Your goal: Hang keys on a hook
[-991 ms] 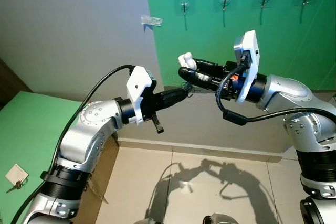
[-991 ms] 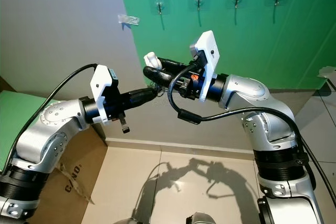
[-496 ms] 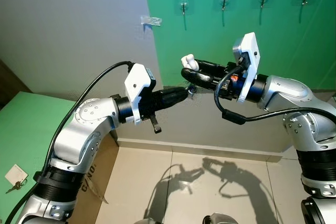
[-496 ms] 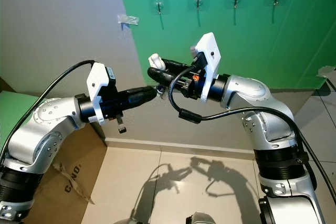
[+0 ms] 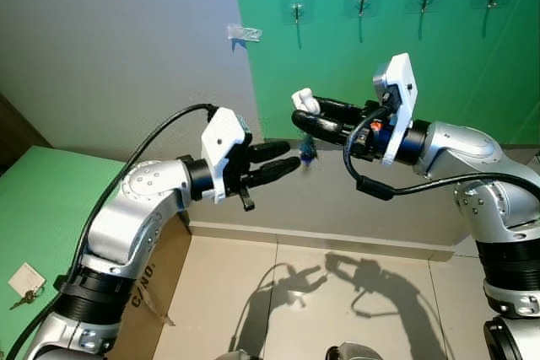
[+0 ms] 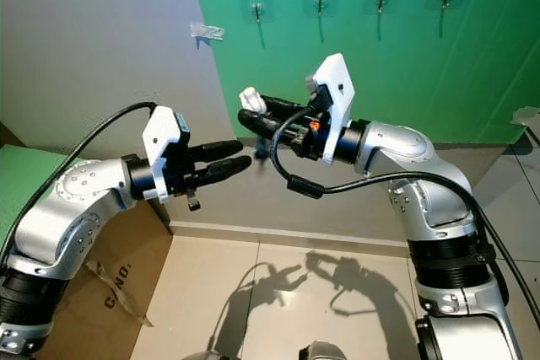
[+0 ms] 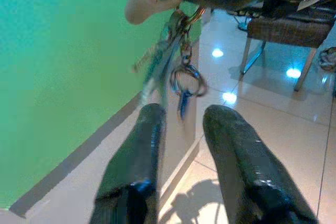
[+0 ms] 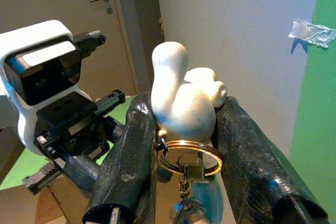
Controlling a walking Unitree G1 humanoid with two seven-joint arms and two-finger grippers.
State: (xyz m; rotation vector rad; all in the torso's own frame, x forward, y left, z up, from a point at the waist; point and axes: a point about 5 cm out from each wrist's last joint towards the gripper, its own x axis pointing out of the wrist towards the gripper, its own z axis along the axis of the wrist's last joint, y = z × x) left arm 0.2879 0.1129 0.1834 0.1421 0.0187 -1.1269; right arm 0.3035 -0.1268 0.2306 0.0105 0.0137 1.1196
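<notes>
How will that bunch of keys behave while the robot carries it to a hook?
The keys will probably swing and jingle: they dangle loosely on rings below the white figurine. The right gripper clamps only that smooth, rounded figurine, so it might slip or twist. The bunch looks small, so likely light.

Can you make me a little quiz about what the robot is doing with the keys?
1. True or false: the left gripper is shut on the keys.
2. How many hooks are on the green wall? A) two B) four C) six
3. Fill in: the right gripper pinches a white ____ that the keys hang from.

Key: 1. False: its fingers are open, apart from the keys. 2. B. 3. figurine, joined to a gold ring.
</notes>
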